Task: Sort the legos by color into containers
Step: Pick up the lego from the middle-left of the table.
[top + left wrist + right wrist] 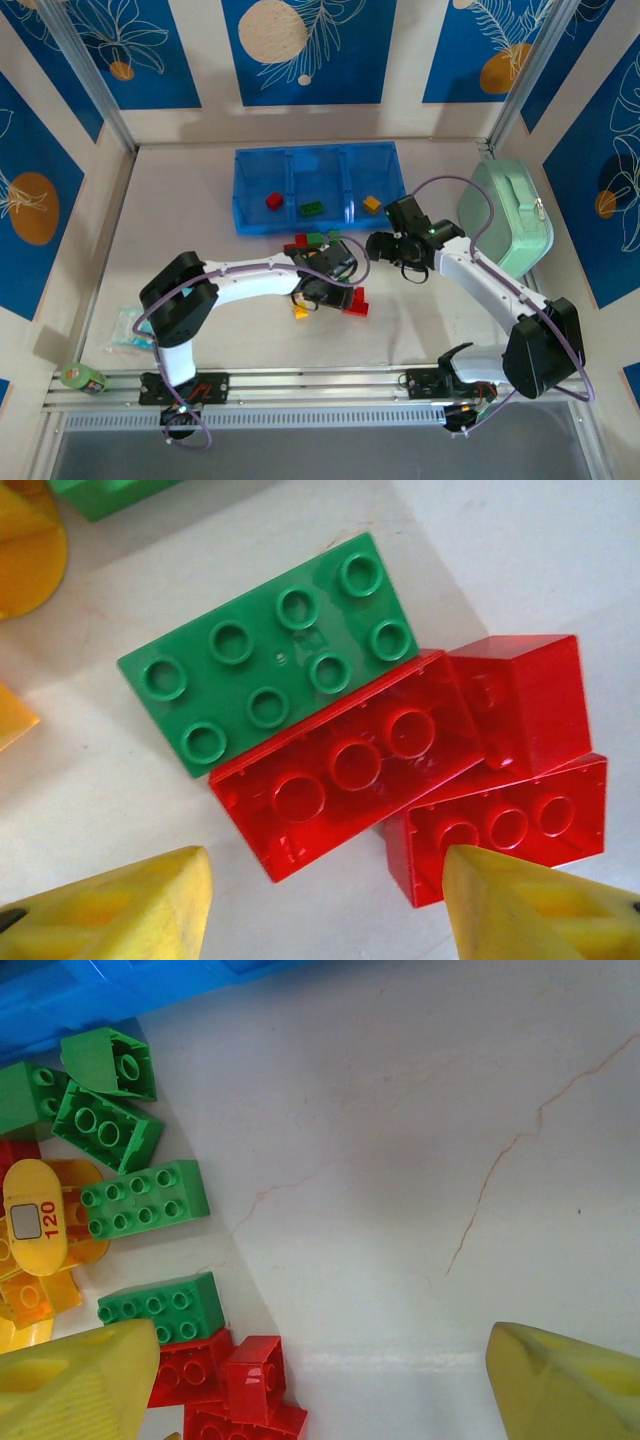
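The blue three-compartment tray stands at the back, with one red lego on the left, a green one in the middle and a yellow-orange one on the right. A loose pile lies in front of it. My left gripper hovers open right above the pile; a flat green lego and upturned red legos lie just ahead of its yellow fingertips. My right gripper stands wide open over bare table, with green legos and red legos to its left.
A mint-green case with a handle stands at the right wall, close to the right arm. A pale blue packet and a green tape roll lie near the front left. A yellow piece marked 120 sits in the pile.
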